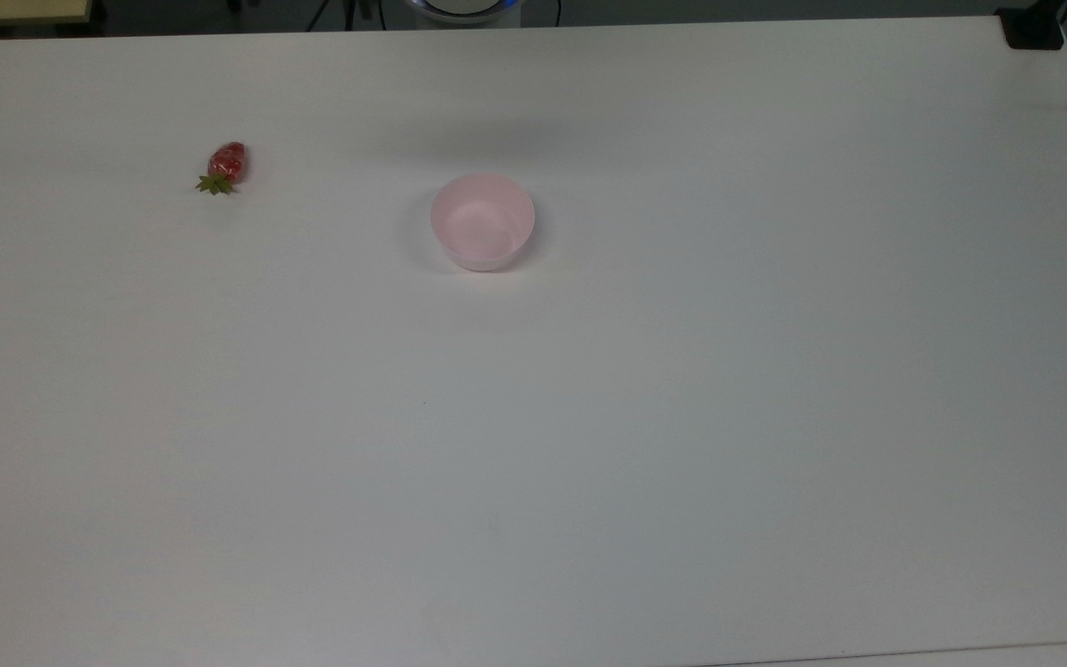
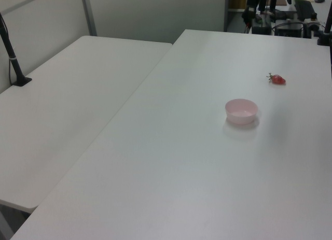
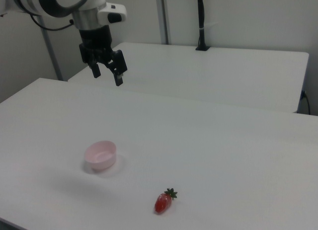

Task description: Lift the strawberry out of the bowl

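Gripper (image 3: 107,76): on my right view I log it raised high above the white table (image 3: 223,145), fingers apart, nothing between them, hanging from the white arm (image 3: 59,1) at the right view's upper left.

Strawberry (image 1: 226,165): in the top view, far left item, lying on its side on the bare table, green cap toward the near edge. It is outside the bowl and well apart from it.

Bowl (image 1: 483,222): pale pink, upright, right of the strawberry in the top view, with nothing inside.

Second table (image 2: 78,95): I note it on the left view's left, with a black post (image 2: 11,53) standing on it.
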